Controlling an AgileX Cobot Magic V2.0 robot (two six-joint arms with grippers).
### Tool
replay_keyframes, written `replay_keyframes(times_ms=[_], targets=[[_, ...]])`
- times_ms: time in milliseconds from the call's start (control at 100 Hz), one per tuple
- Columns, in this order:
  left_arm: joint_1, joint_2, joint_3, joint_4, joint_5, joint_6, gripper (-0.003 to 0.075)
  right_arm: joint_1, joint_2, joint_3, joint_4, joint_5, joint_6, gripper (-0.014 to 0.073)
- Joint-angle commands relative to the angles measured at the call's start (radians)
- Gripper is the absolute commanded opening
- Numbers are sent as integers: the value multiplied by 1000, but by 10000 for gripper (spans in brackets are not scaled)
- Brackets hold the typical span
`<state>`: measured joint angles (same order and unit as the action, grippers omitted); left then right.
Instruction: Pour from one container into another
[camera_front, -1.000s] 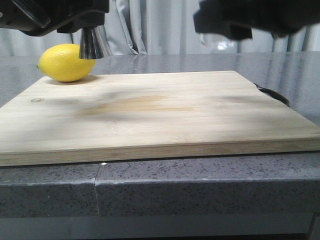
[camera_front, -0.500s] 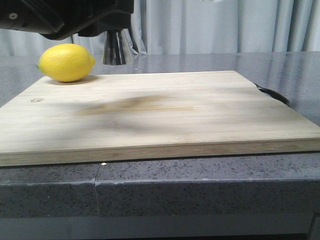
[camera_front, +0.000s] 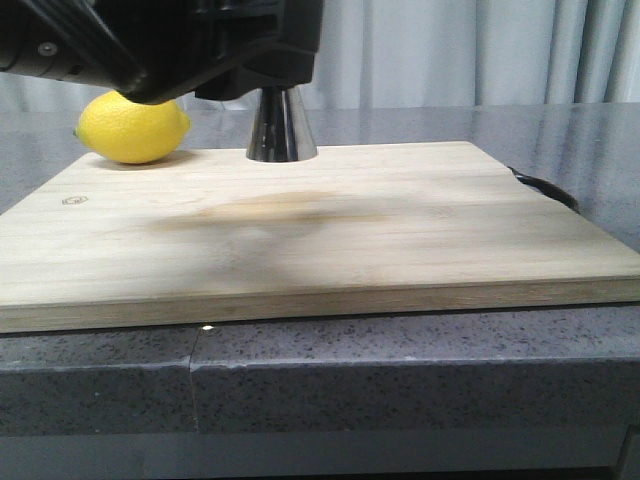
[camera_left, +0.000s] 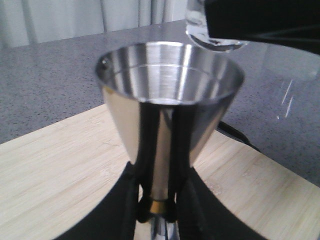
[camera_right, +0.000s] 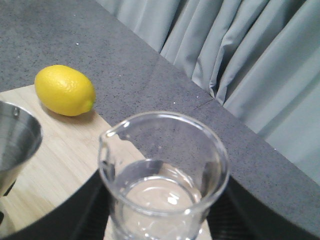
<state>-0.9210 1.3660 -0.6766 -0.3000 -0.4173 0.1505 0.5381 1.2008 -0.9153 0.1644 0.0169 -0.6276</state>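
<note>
A clear beaker (camera_right: 162, 180) holding liquid fills the lower centre of the right wrist view, carried upright by the right gripper (camera_right: 160, 220); how its fingers stand cannot be told. The left gripper (camera_left: 156, 212) pinches the steel jigger's (camera_left: 167, 100) waist, mouth up to receive, above the cutting board (camera_front: 320, 230) near a lemon (camera_front: 133, 125).

lemon (camera_front: 133, 126) on board (camera_front: 400, 230) rear left; jigger (camera_front: 281, 125) right of lemon.
</note>
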Motion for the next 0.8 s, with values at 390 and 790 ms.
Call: replay_keyframes(times_ms=[390, 790], targets=[[-39, -36, -33, 8, -44, -18, -19, 19, -21, -41, -171, -106, -8, 207], [-39, -20, -33, 8, -37, -20, -19, 32, -21, -41, -246, -151, -8, 207]])
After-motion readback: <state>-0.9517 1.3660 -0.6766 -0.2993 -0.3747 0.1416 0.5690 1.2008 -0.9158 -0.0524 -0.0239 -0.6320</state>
